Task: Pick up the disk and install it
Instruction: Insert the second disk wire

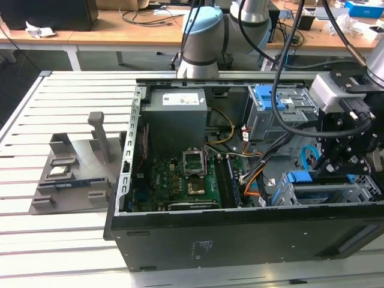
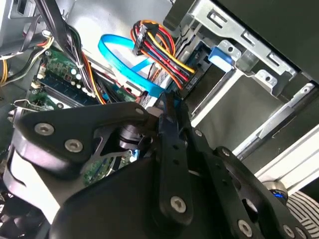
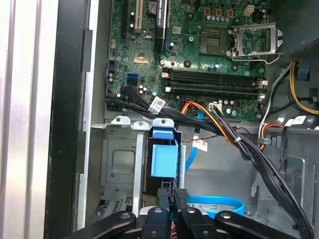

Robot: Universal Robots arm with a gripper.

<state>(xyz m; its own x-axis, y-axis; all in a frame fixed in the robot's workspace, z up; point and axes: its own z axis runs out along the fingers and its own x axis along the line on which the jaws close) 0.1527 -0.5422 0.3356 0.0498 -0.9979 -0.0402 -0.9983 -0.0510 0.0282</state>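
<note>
One claw over the drive cage at the right of the open computer case.
In the exterior view the arm reaches in from the upper right, wrist pointing down, claw [image 1: 341, 161] low above the cage [image 1: 324, 191] at lower right. In the first wrist view its fingers [image 3: 163, 195] stand nearly together beside the disk [image 3: 164, 158], which sits seated in the cage, blue rail outward.
</note>
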